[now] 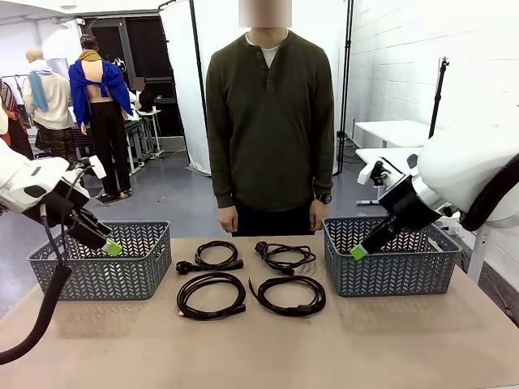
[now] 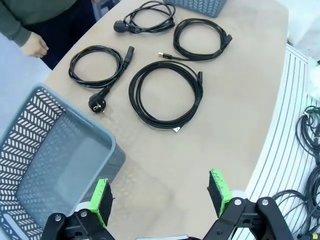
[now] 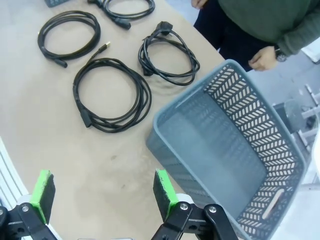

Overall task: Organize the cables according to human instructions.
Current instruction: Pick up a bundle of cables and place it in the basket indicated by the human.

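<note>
Several black coiled cables (image 1: pixel 231 309) lie on the table between two baskets, in two rows. My left gripper (image 1: pixel 112 246) hangs open above the left grey basket (image 1: pixel 97 279), holding nothing. My right gripper (image 1: pixel 358 252) hangs open over the inner edge of the right grey basket (image 1: pixel 405 279), also holding nothing. In the left wrist view the open fingers (image 2: pixel 161 200) frame bare table, with the cables (image 2: pixel 135 97) beyond and the basket (image 2: pixel 30 130) beside them. In the right wrist view the gripper (image 3: pixel 102 192) stands open short of the cables (image 3: pixel 144 100), next to the basket (image 3: pixel 280 145).
A person stands at the far edge of the table, hands (image 1: pixel 228 219) down at the sides. Both baskets hold nothing. Bare tabletop (image 1: pixel 259 348) stretches in front of the cables. More cables (image 2: pixel 310 150) lie off the table's edge in the left wrist view.
</note>
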Robot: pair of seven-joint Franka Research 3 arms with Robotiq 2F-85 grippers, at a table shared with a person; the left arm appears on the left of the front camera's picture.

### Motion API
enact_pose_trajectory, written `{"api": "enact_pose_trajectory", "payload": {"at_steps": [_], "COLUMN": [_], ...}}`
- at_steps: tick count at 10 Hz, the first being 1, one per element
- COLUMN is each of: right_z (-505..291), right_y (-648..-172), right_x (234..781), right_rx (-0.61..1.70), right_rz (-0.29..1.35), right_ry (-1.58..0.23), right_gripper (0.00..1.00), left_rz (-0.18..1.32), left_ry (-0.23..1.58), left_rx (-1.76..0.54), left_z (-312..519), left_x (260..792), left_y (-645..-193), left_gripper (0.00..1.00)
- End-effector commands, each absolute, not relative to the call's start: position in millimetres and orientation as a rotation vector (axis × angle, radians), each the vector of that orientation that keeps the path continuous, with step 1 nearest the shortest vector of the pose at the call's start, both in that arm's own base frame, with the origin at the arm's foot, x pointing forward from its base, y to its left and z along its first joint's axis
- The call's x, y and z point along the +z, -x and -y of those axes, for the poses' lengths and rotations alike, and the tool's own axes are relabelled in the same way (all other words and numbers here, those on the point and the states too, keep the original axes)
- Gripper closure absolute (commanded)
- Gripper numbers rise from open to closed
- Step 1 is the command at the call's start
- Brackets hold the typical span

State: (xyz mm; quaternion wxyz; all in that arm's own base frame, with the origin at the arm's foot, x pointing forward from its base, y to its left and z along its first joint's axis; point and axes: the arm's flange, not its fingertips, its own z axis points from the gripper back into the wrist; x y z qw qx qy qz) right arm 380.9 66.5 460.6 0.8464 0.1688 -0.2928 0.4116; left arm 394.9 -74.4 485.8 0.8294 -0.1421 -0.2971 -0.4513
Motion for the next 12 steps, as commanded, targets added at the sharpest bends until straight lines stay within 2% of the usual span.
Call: {"api": "enact_pose_trajectory", "payload": {"at_steps": [1,12], "right_z": [-63.3,-64.9], "right_y": [-386.1,-381.2], "right_x": [455.6,460.4], "right_rx": [0.896,0.870], "right_rz": [0.637,0.619], "right_ry": [-0.367,-0.359], "right_gripper": [0.00,0.00], "left_rz": [0.650,0.640], "left_ry": [0.364,0.323], "left_rx": [-0.953,-0.949], "left_z": [61.9,69.3], "left_x": [479.8,485.0], "left_y": [-397.6,-395.3], "left_gripper": [0.00,0.00]}}
